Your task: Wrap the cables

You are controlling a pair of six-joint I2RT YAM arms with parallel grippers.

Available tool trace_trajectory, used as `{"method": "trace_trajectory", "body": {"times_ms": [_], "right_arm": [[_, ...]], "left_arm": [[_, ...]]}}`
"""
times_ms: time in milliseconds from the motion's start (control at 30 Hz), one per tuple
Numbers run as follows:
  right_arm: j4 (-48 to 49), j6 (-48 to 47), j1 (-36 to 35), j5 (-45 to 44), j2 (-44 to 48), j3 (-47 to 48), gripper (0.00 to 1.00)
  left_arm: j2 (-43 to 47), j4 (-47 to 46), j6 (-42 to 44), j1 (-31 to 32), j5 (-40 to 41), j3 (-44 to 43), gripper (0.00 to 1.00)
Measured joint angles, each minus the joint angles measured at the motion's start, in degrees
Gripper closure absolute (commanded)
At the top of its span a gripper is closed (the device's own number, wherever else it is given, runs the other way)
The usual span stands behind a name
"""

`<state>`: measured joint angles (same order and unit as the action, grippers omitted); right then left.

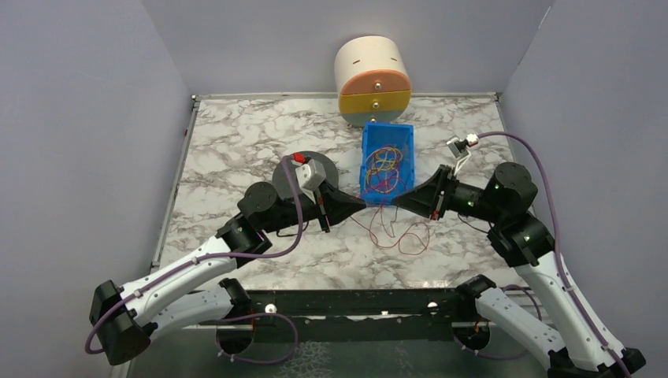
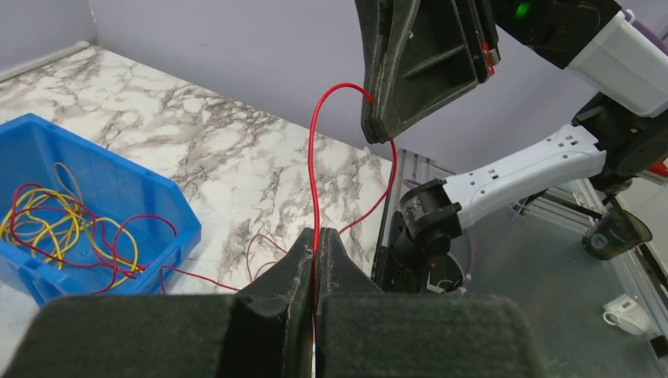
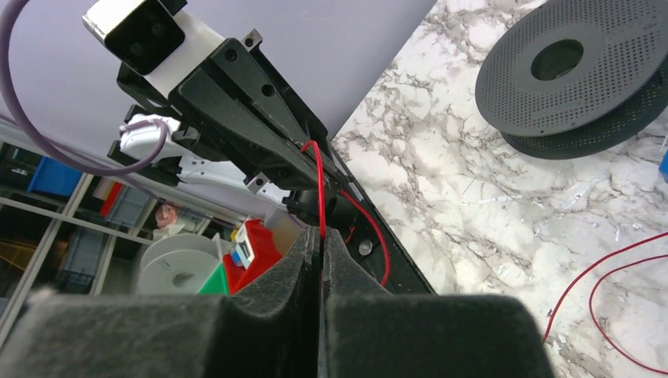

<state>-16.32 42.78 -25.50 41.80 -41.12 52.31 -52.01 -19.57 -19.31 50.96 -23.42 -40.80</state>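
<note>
A thin red cable is held between both grippers above the marble table, and its slack loops down onto the table. My left gripper is shut on it; in the left wrist view the cable rises from the closed tips and arcs to the right gripper. My right gripper is shut on the same cable, which runs from its tips to the left gripper. The two grippers' tips face each other, a short gap apart.
A blue bin holding several tangled red and yellow cables stands just behind the grippers; it also shows in the left wrist view. A black perforated spool lies at left centre. A round cream and orange drawer unit stands at the back wall.
</note>
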Motion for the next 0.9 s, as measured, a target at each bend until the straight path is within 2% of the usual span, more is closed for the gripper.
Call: {"method": "trace_trajectory", "body": {"times_ms": [233, 367, 600, 900], "right_arm": [[-0.46, -5.49, 0.0, -1.95, 0.31, 0.0, 0.5], [-1.44, -9.49, 0.0, -1.97, -0.72, 0.0, 0.41], [-4.68, -15.69, 0.0, 3.43, -4.15, 0.02, 0.39], [-4.76, -19.5, 0.0, 12.35, -4.46, 0.02, 0.5]], "left_arm": [[-0.22, 5.18, 1.77, 0.0, -3.48, -2.51, 1.0], [-0.24, 7.37, 2.91, 0.0, -5.42, -4.37, 1.0], [-1.38, 12.83, 5.09, 0.0, -9.01, -6.14, 1.0], [-4.17, 16.26, 6.1, 0.0, -12.35, -6.8, 1.0]]}}
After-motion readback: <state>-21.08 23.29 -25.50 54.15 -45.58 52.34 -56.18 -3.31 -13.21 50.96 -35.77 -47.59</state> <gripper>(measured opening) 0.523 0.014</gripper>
